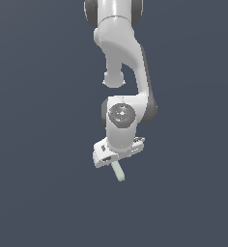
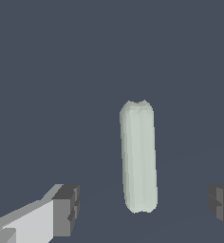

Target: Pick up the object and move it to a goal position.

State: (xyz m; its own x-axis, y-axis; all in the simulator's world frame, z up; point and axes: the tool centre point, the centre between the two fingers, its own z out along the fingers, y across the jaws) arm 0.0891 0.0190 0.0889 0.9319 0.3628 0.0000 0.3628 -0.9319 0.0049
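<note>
The object, a small pale mint-white bar (image 2: pixel 138 156) with rounded ends, lies on the dark surface. In the wrist view one end of it sits in the wide gap between my two dark fingertips (image 2: pixel 66 209), touching neither. My gripper (image 2: pixel 144 209) is open and empty. In the exterior view the bar (image 1: pixel 119 171) sticks out from under the white hand of the gripper (image 1: pixel 108 159), which hangs low over it. The fingers themselves are hidden by the hand in that view.
The white arm (image 1: pixel 123 58) reaches down from the top of the exterior view. A plain dark blue-grey surface (image 1: pixel 38 193) lies all around. No goal marker shows.
</note>
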